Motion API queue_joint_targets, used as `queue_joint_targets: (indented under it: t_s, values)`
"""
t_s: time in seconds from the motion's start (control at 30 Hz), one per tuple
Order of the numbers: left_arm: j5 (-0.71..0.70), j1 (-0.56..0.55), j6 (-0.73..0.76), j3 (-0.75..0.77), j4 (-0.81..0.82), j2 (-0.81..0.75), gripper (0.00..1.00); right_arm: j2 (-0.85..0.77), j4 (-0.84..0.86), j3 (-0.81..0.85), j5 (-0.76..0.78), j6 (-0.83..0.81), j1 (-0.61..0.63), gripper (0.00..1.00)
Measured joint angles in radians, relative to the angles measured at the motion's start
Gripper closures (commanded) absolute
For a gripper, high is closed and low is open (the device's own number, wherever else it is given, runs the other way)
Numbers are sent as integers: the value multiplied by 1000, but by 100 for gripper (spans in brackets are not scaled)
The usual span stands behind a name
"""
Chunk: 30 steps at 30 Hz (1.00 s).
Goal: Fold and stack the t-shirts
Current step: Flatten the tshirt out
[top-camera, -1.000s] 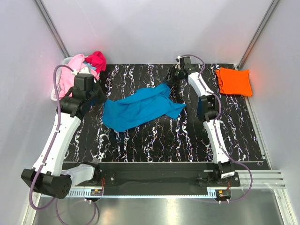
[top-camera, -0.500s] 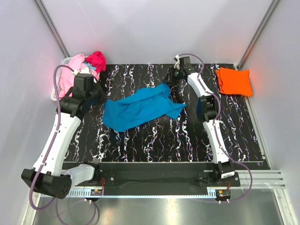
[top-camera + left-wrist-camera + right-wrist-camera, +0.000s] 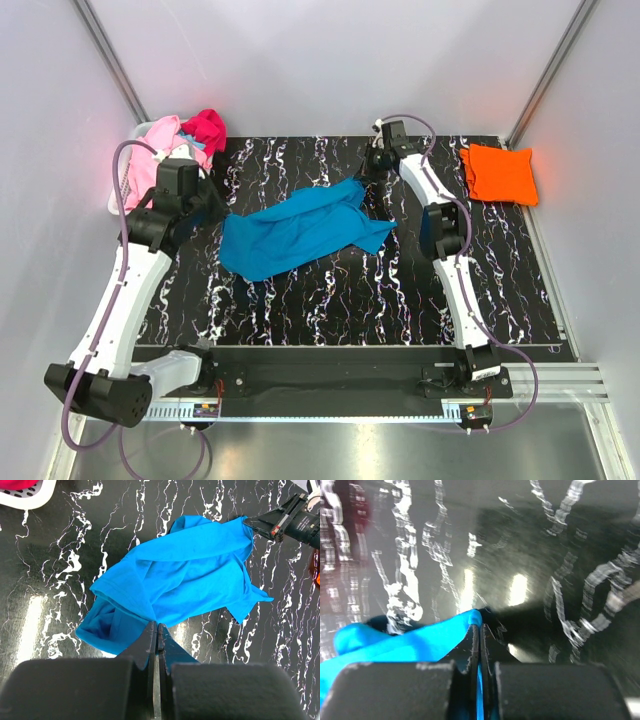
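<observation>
Top external: five tees. Turquoise (image 3: 300,230) mid-bench, orange (image 3: 498,173) far-right corner, pink (image 3: 150,165), magenta and light blue in one basket (image 3: 114,205). Left hand (image 3: 156,627) and right hand (image 3: 477,626) both pinch turquoise.

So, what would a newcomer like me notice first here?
A bright turquoise t-shirt sprawls crumpled on the black marbled table, the left jaws pinching its left end and the right jaws its far right corner. A folded orange t-shirt lies at the far right; a pink t-shirt, a magenta t-shirt and a light blue one heap in a white basket far left.
</observation>
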Motion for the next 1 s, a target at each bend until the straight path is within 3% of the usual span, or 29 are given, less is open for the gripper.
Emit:
queue_joint_targets:
  t_s: [0.2, 0.53, 0.73, 1.0]
  values:
    - [-28, 2, 9, 43, -27, 24, 100, -177, -107, -130, 200, -87, 2, 100]
    - [-26, 133, 45, 405, -54, 227, 100, -825, -181, -304, 524, -216, 3, 100]
    - [79, 213, 62, 618, -54, 347, 100, -1154, -176, -394, 633, -251, 2, 100]
    - [308, 338, 79, 828, -60, 527, 100, -1291, -220, -517, 735, -283, 2, 100]
